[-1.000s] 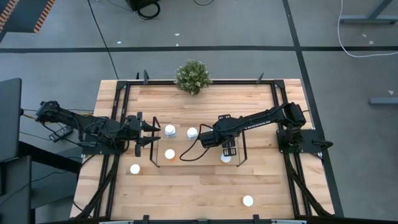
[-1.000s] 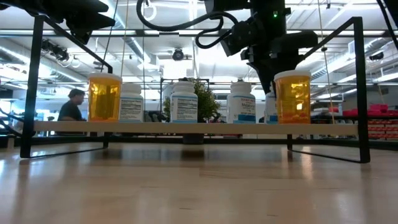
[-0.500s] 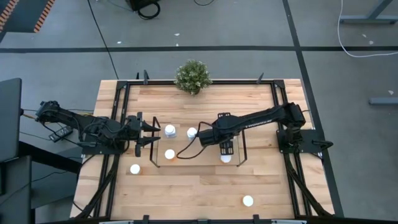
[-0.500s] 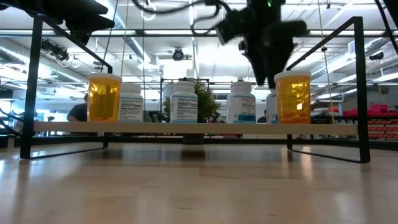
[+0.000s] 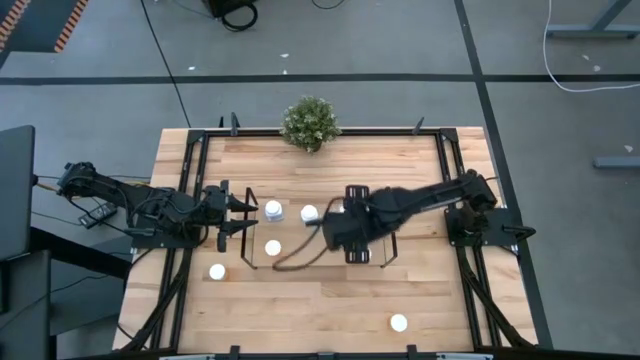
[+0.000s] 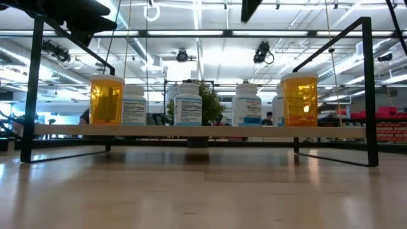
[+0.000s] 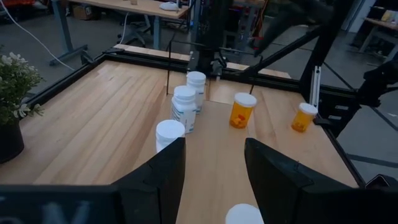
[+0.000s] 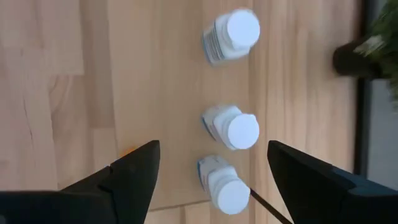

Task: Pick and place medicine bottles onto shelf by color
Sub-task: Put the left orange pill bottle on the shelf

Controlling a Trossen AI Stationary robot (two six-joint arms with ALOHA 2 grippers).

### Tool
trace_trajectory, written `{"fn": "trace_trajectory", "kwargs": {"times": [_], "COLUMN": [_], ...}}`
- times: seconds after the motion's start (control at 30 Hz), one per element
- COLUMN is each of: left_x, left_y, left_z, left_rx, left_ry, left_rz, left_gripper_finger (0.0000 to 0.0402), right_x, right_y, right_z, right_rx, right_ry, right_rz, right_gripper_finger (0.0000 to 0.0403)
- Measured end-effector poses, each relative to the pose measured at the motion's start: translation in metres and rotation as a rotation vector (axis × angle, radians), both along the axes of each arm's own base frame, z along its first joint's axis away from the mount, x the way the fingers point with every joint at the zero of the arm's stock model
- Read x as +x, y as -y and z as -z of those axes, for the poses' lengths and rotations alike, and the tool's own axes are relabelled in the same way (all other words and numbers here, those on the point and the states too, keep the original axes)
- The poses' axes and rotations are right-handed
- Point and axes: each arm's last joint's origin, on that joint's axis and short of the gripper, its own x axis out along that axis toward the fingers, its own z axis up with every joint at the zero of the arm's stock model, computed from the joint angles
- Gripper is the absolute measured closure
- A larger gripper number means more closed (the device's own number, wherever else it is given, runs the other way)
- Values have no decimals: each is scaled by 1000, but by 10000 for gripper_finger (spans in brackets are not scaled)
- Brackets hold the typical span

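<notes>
The shelf is a black rod rack in the middle of the table. In the low view, orange bottles show at its two ends, with several whitish bottles between them. My left gripper hovers open at the shelf's left end, pointing along the row. My right gripper hangs open high above the shelf, pointing down. Under it stand three white-capped bottles. It touches none.
A white-capped bottle stands near the table's left front, and another near the right front edge. A potted plant sits at the far edge. The shelf's upright end frames rise at both ends.
My right gripper has risen from beside the orange bottle at the shelf's right end. It has gone up out of the low view and now covers that bottle in the high view. The bottle stays upright in place.
</notes>
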Motion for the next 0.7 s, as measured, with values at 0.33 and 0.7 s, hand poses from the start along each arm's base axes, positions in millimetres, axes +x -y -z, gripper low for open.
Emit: {"fn": "trace_trajectory", "kwargs": {"times": [0.33,0.7], "left_x": [3,10], "left_y": [1,3], "left_z": [4,4], "left_rx": [-41,-26], "left_ry": [-30,-10], "left_rz": [3,-22], "left_gripper_finger": [230,230], "right_x": [-31,-90], "right_y": [-78,-156], "right_z": [10,37], "right_rx": [-274,-701], "right_ry": [139,586], "right_rz": [-76,-126], "right_gripper_finger": [114,119]}}
